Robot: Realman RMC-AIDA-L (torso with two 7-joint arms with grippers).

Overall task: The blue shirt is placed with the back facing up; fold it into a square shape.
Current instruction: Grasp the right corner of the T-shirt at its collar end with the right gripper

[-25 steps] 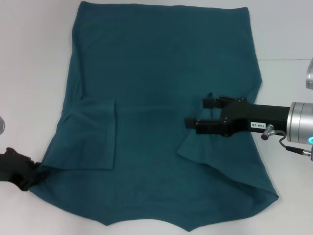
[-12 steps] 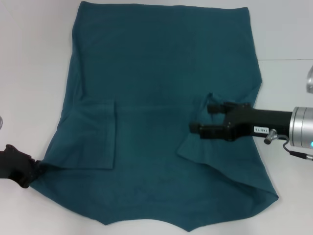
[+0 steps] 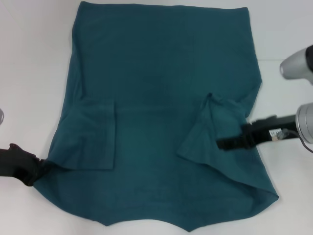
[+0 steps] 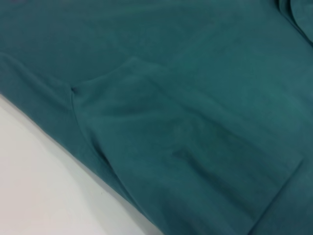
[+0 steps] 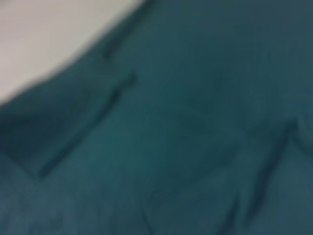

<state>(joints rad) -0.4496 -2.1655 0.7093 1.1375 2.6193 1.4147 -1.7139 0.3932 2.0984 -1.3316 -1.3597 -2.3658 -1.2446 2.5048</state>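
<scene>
The blue shirt point(image 3: 161, 93) lies spread flat on the white table, plain side up, with both sleeves turned inward. Its left sleeve flap point(image 3: 95, 134) lies flat, while the right sleeve flap point(image 3: 215, 132) is rumpled. At the shirt's near left edge, my left gripper point(image 3: 35, 171) is shut on the fabric, which is pulled to a point there. My right gripper point(image 3: 227, 143) hovers over the outer part of the right sleeve flap. The left wrist view shows shirt cloth point(image 4: 186, 122) with a fold, and the right wrist view shows blurred shirt cloth point(image 5: 186, 137).
Bare white table point(image 3: 29, 73) surrounds the shirt on the left, right and far sides. A silver part of the right arm point(image 3: 296, 66) sits at the right edge. The shirt's near edge runs close to the table front.
My right gripper has drawn back to the right, off the shirt's middle, leaving the right sleeve flap folded inward. My left gripper has barely moved and has just closed on the edge.
</scene>
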